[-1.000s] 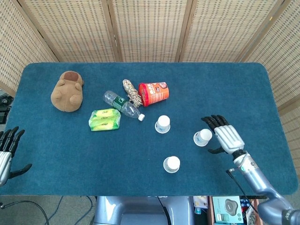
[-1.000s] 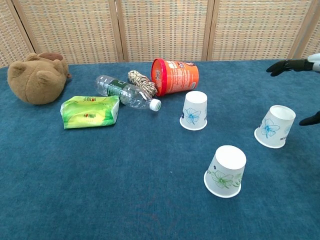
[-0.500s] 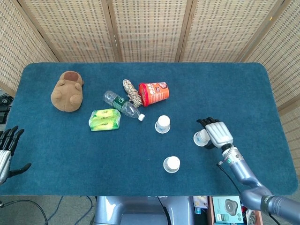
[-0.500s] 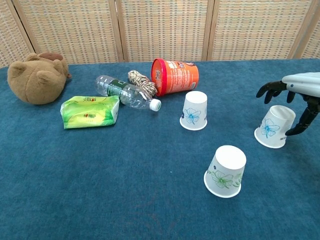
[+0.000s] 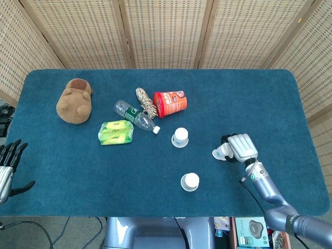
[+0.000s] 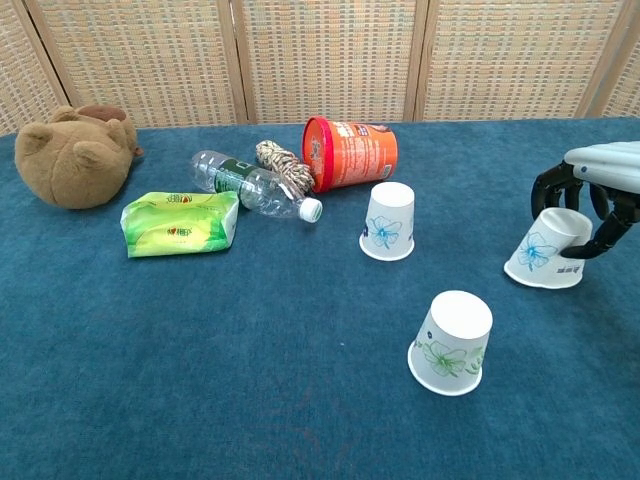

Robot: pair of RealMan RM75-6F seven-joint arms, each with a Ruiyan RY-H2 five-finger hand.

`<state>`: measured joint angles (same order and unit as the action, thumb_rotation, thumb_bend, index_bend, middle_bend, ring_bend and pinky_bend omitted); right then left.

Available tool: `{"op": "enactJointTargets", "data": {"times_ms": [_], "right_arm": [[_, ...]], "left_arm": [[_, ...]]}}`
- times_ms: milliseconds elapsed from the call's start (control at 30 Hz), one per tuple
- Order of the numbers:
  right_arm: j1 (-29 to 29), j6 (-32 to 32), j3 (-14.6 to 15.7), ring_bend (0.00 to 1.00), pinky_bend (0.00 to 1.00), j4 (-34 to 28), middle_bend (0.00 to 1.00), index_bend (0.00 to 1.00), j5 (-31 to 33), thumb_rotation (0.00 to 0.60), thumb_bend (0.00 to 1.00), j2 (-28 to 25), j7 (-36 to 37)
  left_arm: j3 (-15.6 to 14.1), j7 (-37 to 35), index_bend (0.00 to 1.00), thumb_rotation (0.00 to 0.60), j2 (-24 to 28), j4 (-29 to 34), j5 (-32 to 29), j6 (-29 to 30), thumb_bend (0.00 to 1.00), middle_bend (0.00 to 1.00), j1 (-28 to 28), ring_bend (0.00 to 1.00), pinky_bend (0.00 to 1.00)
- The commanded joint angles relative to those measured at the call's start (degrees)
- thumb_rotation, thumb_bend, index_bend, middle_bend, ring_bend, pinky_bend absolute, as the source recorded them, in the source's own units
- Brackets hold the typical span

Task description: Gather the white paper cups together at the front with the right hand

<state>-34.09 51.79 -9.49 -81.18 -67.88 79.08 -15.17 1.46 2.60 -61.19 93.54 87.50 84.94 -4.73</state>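
Here, left to right.
Left hand [image 5: 6,165]: over the table's left edge, fingers spread, holding nothing.
Clutter: brown plush toy [image 6: 70,155], green tissue pack [image 6: 180,223], clear plastic bottle [image 6: 252,186], orange snack tub [image 6: 352,152] on its side.
White paper cups: one inverted mid-table [image 6: 389,221], one inverted nearer the front [image 6: 453,342].
Third white paper cup with blue flower [image 6: 545,258]: tilted, far right.
Right hand [image 6: 592,196]: fingers wrapped around that tilted cup.

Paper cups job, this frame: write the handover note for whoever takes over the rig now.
Right hand: fingers closed around the rightmost cup, which is tipped off its rim.
Left hand: idle at the table's left edge, fingers apart, holding nothing.
Front cup and middle cup stand upside down, apart from each other.
Done: one cup gripped. Left: bring all three cups together at the front.
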Motion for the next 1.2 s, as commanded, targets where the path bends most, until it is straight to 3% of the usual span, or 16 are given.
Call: {"op": "enactJointTargets", "data": {"times_ms": [33, 267, 533, 800, 1200], "right_arm": [[1.4, 2.9, 0.8, 0.45, 0.56, -4.1, 0.57, 0.45, -3.5, 0.6, 0.44, -3.1, 2.1], [6.4, 10.7, 6.4, 0.45, 0.56, -12.5, 0.56, 0.45, -15.1, 0.6, 0.44, -11.9, 4.2], [10.3, 16.1, 11.5, 0.45, 0.56, -14.3, 0.55, 0.45, -23.6, 0.6, 0.44, -13.8, 4.4], [10.9, 17.2, 12.2, 0.45, 0.56, -13.7, 0.55, 0.45, -26.5, 0.6, 0.44, -10.8, 1.3], [9.8, 13.6, 11.4, 0.45, 0.56, -13.0, 0.55, 0.45, -25.1, 0.6, 0.44, -4.8, -6.5]], "left_arm": [[-0.2, -0.1, 0.0, 0.6, 0.1, 0.0, 0.3, 0.1, 0.17, 0.0, 0.0, 0.0, 0.0], [-0.6, 0.0, 0.0, 0.6, 0.3, 0.4, 1.1, 0.6, 0.17, 0.0, 0.2, 0.0, 0.0], [-1.0, 0.2, 0.0, 0.6, 0.4, 0.7, 2.0, 1.2, 0.17, 0.0, 0.4, 0.0, 0.0], [-1.1, 0.1, 0.0, 0.6, 0.5, 0.8, 2.2, 1.4, 0.17, 0.0, 0.6, 0.0, 0.0], [-0.9, -1.1, 0.0, 0.6, 1.0, 0.7, 1.7, 1.3, 0.17, 0.0, 0.6, 0.0, 0.0]]}}
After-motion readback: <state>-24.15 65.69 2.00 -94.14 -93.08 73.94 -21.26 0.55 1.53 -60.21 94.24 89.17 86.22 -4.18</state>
